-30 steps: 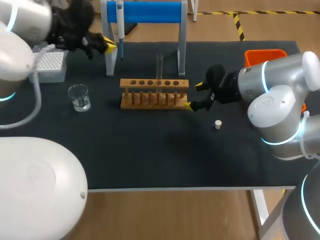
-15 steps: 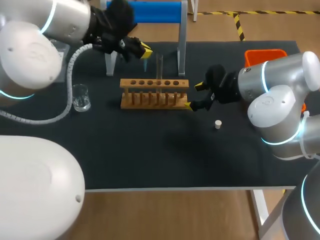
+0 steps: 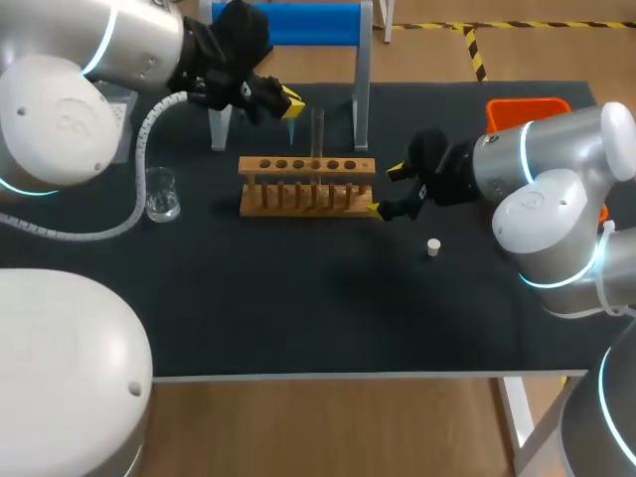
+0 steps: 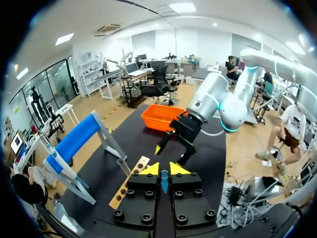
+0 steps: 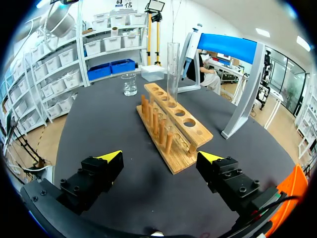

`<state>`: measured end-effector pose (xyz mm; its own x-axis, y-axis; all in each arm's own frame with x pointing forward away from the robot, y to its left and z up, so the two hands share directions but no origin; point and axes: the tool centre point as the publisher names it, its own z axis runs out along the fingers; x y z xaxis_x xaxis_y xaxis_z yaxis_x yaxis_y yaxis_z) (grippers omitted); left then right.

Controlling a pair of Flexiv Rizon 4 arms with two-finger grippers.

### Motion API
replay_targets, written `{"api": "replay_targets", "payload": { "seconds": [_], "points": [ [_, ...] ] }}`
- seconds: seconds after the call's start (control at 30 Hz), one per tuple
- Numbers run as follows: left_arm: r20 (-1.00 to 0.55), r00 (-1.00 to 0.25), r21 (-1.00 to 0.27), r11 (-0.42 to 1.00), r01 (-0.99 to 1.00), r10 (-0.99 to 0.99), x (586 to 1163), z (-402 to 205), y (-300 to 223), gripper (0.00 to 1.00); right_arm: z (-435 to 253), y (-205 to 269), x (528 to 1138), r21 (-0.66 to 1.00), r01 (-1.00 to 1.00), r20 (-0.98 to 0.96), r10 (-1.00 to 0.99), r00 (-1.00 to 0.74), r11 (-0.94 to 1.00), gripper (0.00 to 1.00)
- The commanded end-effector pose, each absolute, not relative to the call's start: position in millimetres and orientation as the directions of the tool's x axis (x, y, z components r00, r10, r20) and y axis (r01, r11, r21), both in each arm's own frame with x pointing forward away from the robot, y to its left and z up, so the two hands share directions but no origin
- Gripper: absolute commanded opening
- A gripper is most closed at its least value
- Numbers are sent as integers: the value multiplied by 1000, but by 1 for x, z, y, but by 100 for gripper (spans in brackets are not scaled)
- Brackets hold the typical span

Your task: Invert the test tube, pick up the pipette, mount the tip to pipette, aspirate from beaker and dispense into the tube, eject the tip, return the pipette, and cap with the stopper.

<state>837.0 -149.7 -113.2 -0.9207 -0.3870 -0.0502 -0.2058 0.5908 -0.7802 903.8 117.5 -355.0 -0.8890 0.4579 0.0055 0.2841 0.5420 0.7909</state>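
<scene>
Step in hand, by my reading: bring the pipette to the tube and dispense. Left gripper [image 3: 288, 101] hangs just beside the mouth of the test tube [image 3: 318, 134], which stands upright in the wooden rack [image 3: 308, 186]. Its fingers are pressed together on a slim blue-green shaft, which I take for the pipette [image 4: 164, 182]. Whether a tip is mounted cannot be told. Right gripper [image 3: 386, 191] sits at the rack's right end with its fingers spread wide and holding nothing. Contact with the rack is not determinable.

To do it well: centre the pipette's end over the tube's mouth, lower it inside the rim before releasing, and keep the shaft vertical. The tube is tall and narrow, so a sideways nudge could tilt it in its hole.

View notes:
- Head view alone shows the stopper [image 3: 433, 246] lying on the mat near the right arm, so the tube is uncapped.
- Beaker [image 3: 158, 194] stands off the rack's left end, well apart from it.
- Left wrist view shows the clamped shaft; in the head view its end pokes out below the fingers.
- Right wrist view gives the tube close up. The glass is clear, with no liquid level I can make out.
</scene>
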Motion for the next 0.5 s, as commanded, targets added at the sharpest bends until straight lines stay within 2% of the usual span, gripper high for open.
{"api": "replay_targets", "payload": {
  "seconds": [0.03, 0.5],
  "points": [
    [-48, -921, -779, 592, -207, -386, 836, -112, -149, 0, -355, 117, 904, 792, 283, 6, 456, -890, 541, 100],
    [-25, -943, -758, 621, -197, -331, 827, -116, -198, 0, -355, 117, 904, 792, 283, 6, 456, -890, 541, 100]
  ]
}}
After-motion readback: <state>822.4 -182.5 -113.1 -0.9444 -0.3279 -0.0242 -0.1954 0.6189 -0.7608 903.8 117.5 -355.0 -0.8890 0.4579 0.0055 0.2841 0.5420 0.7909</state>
